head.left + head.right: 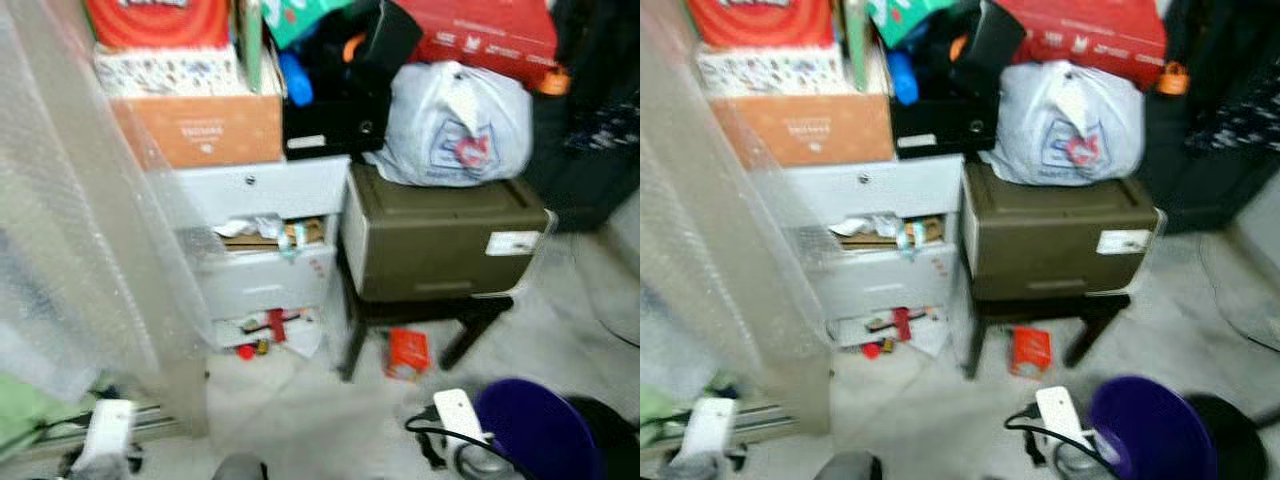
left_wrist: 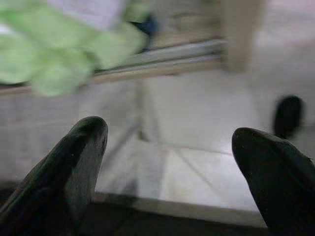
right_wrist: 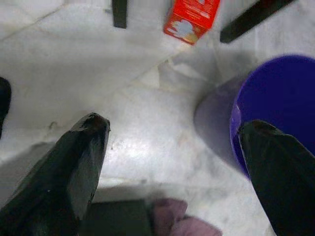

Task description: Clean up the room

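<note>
Clutter, floor level: small red carton lying flat on the pale tiled floor, between the dark legs of a low stool; long axis tilted, running from the stool's underside out toward the open floor. Print on its face is too blurred to read.

Olive-brown storage box on the stool, a white label at its front right corner. White plastic bag on top of the box; contents hidden.

White drawer unit just left of the stool; middle and bottom drawers ajar, with papers and red bits spilling out, blurred. Small red items on the floor at its foot, not identifiable. Cardboard boxes stacked on its top, cut off by the upper frame edge.

Bubble wrap sheet covers the left side, veiling what lies behind.

Purple bucket at lower right, partly cut off.

Left gripper: fingers spread apart, holding nothing, above the floor near green fabric, blurred.

Right gripper: fingers spread apart, holding nothing, above the floor beside the bucket.
</note>
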